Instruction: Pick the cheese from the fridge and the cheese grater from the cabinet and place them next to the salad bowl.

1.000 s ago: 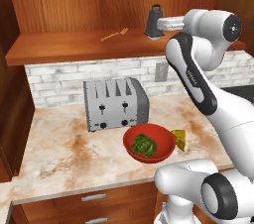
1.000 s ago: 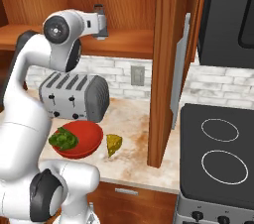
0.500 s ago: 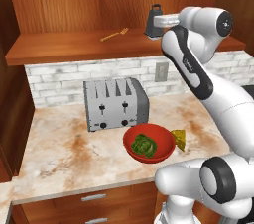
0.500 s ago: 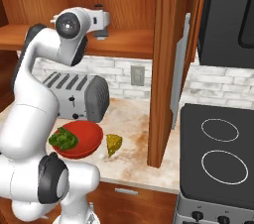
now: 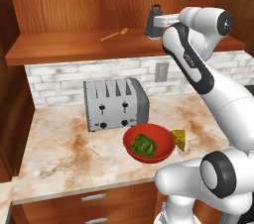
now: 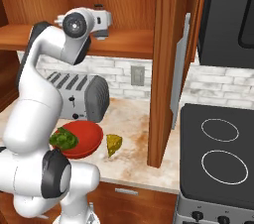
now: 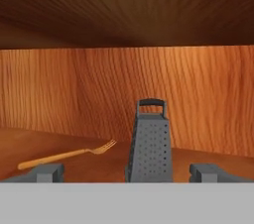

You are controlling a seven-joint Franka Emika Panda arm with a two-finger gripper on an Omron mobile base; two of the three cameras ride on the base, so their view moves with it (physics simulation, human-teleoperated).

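Reaching up and level into the cabinet (image 5: pixel 74 44), elbow bent high, wrist turned toward the wooden back panel. Gripper (image 7: pixel 127 171) spread wide, one fingertip (image 7: pixel 47 172) on either side of the cheese grater (image 7: pixel 150 144), not touching. Grater upright on the shelf, near the golden fork (image 7: pixel 67 155). Below the cabinet, on the counter (image 5: pixel 64 153): cheese (image 5: pixel 179 139) just beside the salad bowl (image 5: pixel 161 136), in front of the toaster (image 5: pixel 115 103).
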